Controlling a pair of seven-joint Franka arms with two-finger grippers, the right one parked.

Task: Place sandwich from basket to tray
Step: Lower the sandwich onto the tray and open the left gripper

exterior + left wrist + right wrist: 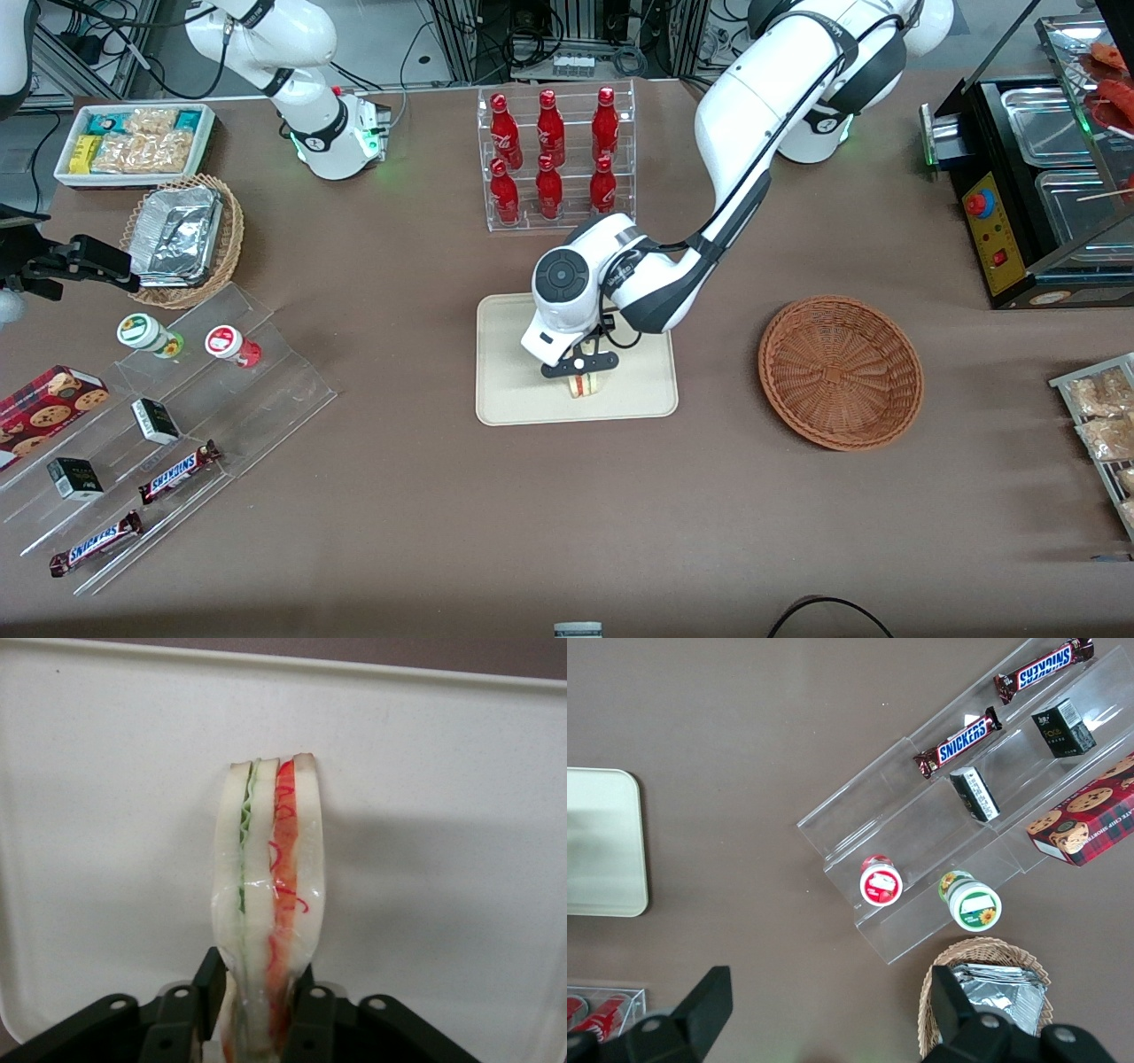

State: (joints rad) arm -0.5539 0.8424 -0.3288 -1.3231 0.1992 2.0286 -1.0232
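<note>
Overhead, a wide brown table (496, 523) fills the scene, with the working left arm (744, 142) reaching in a long curve from its base down to the middle of the table. Beneath it lies the tray (514, 390), flat and cream-coloured with a low rim, placed centrally where the arm can reach it straight down. Beside the tray, toward the working arm's end of the table, sits the basket (840, 370), a round reddish-brown wicker bowl that now holds nothing. The gripper (580, 365) hangs low over the tray, roughly above the tray's middle. Its two black fingers (211, 988) are clamped on the sandwich (268, 895), pinching the bread faces at one end so the wedge stands on edge, its green and red filling layers showing. The sandwich looks to be at or just above the tray's surface; contact cannot be confirmed. Judging from this, the carry is done and only the release remains.
</note>
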